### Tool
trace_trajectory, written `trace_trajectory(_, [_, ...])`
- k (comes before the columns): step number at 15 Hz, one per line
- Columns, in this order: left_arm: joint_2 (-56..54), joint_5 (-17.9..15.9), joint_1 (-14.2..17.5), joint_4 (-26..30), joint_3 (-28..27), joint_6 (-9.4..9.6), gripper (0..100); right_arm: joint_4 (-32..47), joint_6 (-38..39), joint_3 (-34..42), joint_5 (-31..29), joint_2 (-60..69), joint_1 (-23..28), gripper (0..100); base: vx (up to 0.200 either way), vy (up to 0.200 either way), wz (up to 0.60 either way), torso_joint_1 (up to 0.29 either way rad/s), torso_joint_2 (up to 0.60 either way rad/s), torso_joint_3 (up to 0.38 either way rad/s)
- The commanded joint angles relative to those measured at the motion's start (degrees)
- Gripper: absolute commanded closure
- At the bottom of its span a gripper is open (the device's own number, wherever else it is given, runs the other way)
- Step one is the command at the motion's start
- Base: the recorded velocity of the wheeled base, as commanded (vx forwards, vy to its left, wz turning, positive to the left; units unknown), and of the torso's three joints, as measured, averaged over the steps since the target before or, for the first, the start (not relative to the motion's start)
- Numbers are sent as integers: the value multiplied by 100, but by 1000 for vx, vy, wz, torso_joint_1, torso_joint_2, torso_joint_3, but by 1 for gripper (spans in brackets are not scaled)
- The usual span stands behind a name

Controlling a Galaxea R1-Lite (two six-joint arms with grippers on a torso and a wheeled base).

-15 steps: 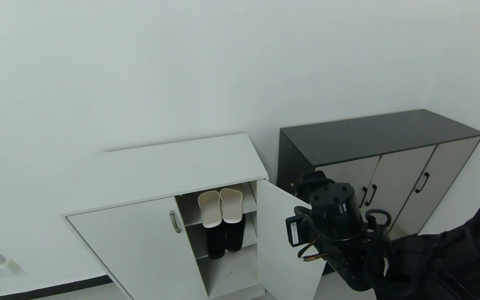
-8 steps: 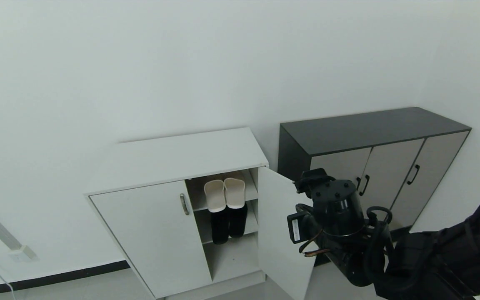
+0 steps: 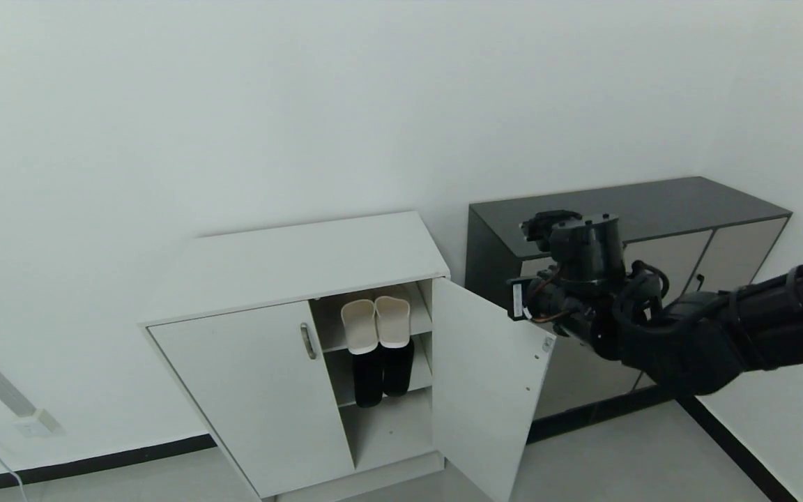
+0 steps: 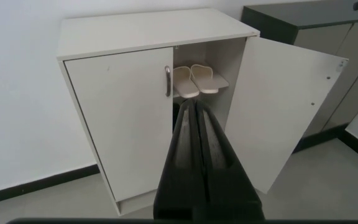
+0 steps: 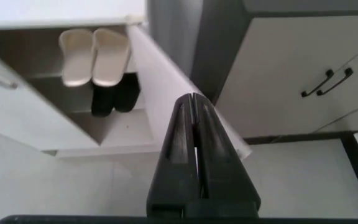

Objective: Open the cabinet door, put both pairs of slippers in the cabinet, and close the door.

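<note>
Up from its low spot a second ago, the right arm now hangs before the dark grey three-door cabinet (image 3: 624, 209), above the outer top corner of the open door (image 3: 485, 390). That door belongs to the white two-door cabinet (image 3: 290, 268) against the wall. Inside, the cream slippers (image 3: 376, 322) lie on the upper shelf and the black slippers (image 3: 382, 376) on the shelf beneath. Both the right pincer (image 5: 193, 102) and the left pincer (image 4: 191, 107) are pressed closed, holding nothing.

Black right arm (image 3: 715, 335) with cylindrical wrist (image 3: 585, 252), looping cables (image 3: 647, 274), white label (image 3: 516, 300) and wedge-shaped end effector (image 5: 194, 98).
</note>
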State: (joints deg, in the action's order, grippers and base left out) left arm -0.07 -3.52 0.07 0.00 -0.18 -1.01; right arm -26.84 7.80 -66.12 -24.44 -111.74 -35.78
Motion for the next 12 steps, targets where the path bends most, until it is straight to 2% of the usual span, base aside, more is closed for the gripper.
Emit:
trace_trajectory(1, [7, 1, 1, 0, 1, -4, 100, 399, 81, -876, 265, -428, 388, 100, 0, 0, 0, 0, 0, 0])
trace_trajectory(5, [7, 1, 1, 0, 1, -4, 100, 390, 116, -1535, 651, -1245, 739, 100, 0, 0, 0, 0, 0, 0])
trace_trajectory(12, [7, 1, 1, 0, 1, -4, 100, 373, 274, -1764, 722, -1887, 906, 100, 0, 0, 0, 0, 0, 0])
